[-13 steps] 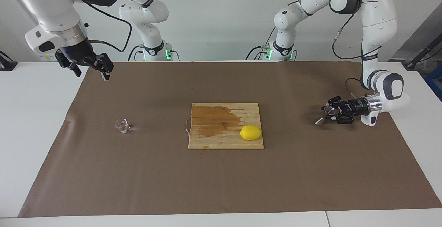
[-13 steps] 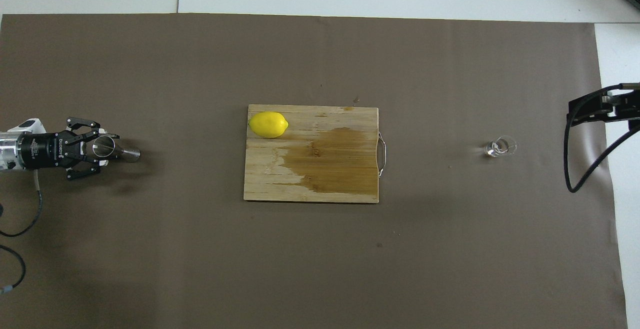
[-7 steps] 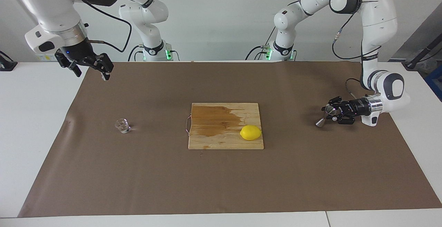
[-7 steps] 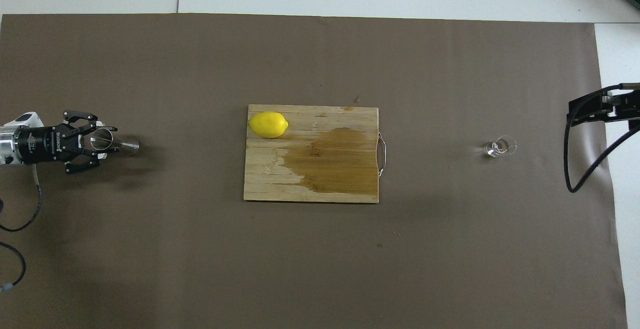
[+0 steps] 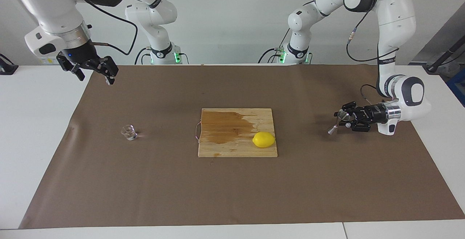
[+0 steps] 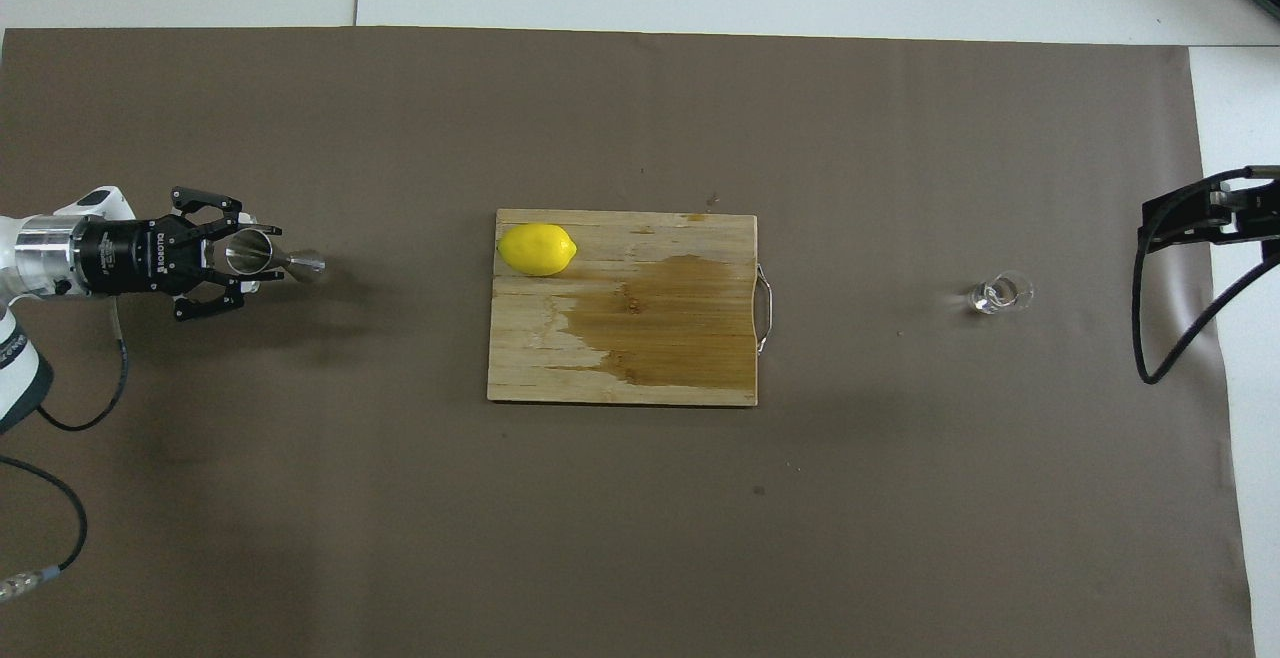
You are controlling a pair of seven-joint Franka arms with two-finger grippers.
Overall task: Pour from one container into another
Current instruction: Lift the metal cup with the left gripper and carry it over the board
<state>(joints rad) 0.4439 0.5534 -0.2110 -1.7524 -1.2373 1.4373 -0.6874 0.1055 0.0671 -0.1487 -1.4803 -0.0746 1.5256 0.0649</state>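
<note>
We see the left gripper with jaws clamped on the tilted steel jigger over the brown mat, right gripper waiting aloft with jaws apart, glass cup on the bench toward the right arm's end

one high camera faces the robots across the table, another looks steeply down; both share the cutting board.

Pretty even, bright indoor light from above in both views, nothing blown out. Shadows are soft: a faint smudge on the brown mat toward 5 o'clock of the metal jigger, another along the cutting board. Focus is sharp, with tiny glints on the glass cup.
</note>
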